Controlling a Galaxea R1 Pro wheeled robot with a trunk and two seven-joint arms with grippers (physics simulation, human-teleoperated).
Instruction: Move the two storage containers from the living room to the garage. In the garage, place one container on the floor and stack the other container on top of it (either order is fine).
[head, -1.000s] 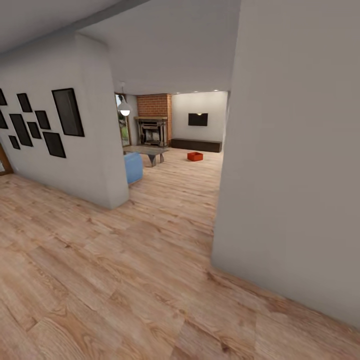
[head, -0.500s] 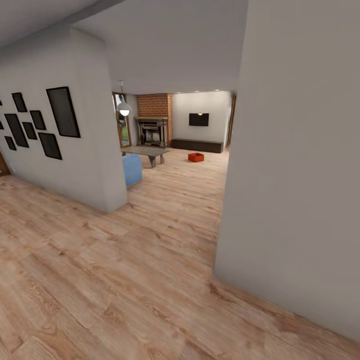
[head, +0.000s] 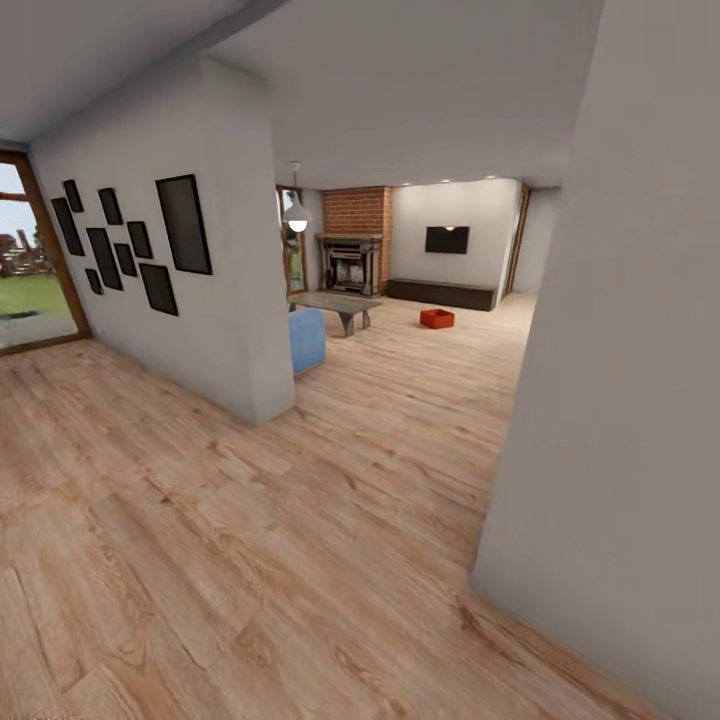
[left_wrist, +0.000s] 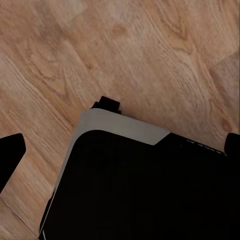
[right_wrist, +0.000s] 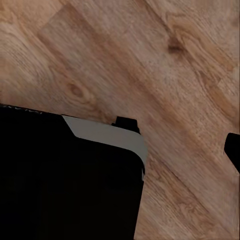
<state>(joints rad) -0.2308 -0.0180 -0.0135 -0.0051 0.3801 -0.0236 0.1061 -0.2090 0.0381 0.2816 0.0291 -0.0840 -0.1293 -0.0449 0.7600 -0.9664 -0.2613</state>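
One red-orange storage container (head: 437, 318) sits on the light wood planks far ahead in the living room (head: 470, 330), in front of a long dark low cabinet (head: 442, 291). I stand in the wood-floored hallway, well short of it. In the left wrist view my left gripper (left_wrist: 120, 150) hangs over my dark base, its black fingertips (left_wrist: 10, 155) spread to the picture's edges, with nothing held. In the right wrist view my right gripper (right_wrist: 120, 150) shows one fingertip (right_wrist: 233, 149) at the edge; the other merges with the dark base. Nothing is held there either.
A grey wall corner (head: 620, 400) juts in close on the right. A partition wall (head: 235, 320) with black frames stands on the left, a blue sofa end (head: 307, 340) behind it. Beyond are a grey low table (head: 335, 302), a brick fireplace (head: 350, 262) and a glass door (head: 25, 270).
The whole head view has shifted right as the camera turned left, and another glass door has come into sight at the far left. The container lies where it was.
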